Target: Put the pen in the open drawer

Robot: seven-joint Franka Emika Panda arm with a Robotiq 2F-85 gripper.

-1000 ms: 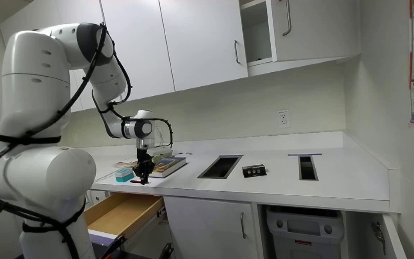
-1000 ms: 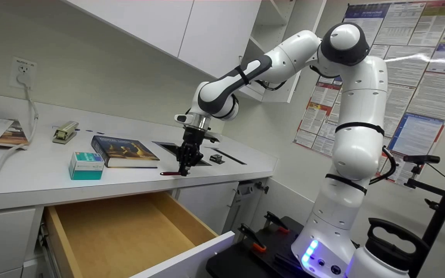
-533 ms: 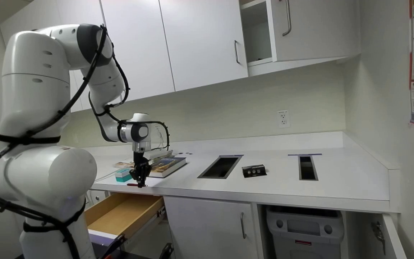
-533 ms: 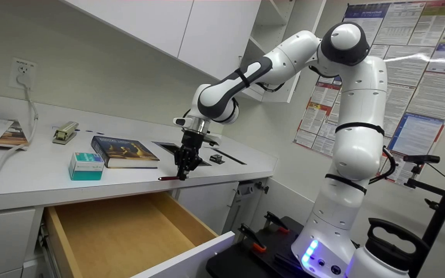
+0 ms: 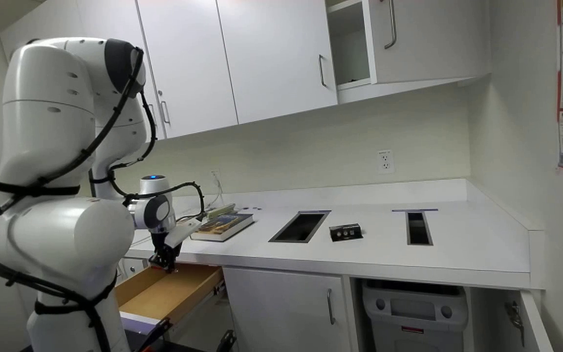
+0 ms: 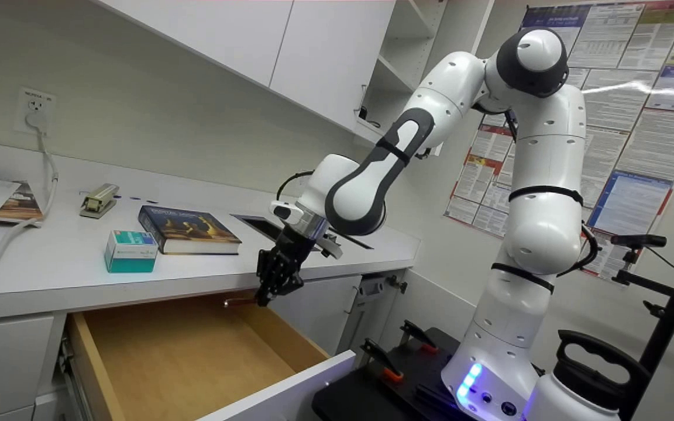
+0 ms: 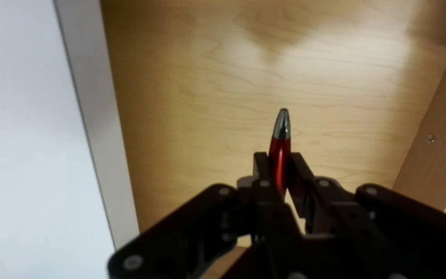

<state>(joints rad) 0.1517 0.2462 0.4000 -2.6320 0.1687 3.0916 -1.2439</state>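
Note:
The pen is red with a silver tip. In the wrist view the pen (image 7: pixel 280 149) stands between my gripper's (image 7: pixel 278 158) two fingertips, which are shut on it. In an exterior view the pen (image 6: pixel 237 302) sticks out sideways from the gripper (image 6: pixel 262 302). The gripper (image 5: pixel 170 269) is also visible from elsewhere, below the counter's front edge. The open drawer (image 6: pixel 185 356) has a light tan wooden inside and also shows in an exterior view (image 5: pixel 166 293). The gripper and pen are over its back part near one side wall. The drawer floor (image 7: pixel 207 100) lies below them in the wrist view.
The white counter's front edge (image 6: pixel 155 289) is just behind the gripper. A teal and white box (image 6: pixel 131 252), a thick book (image 6: pixel 191 231) and a stapler (image 6: pixel 99 200) stand on the counter. The white drawer front (image 6: pixel 290 389) borders the drawer's near side.
The gripper has moved with the pen from above the counter's front edge, outward and down over the drawer. It is now more tilted. The pen stayed in the gripper.

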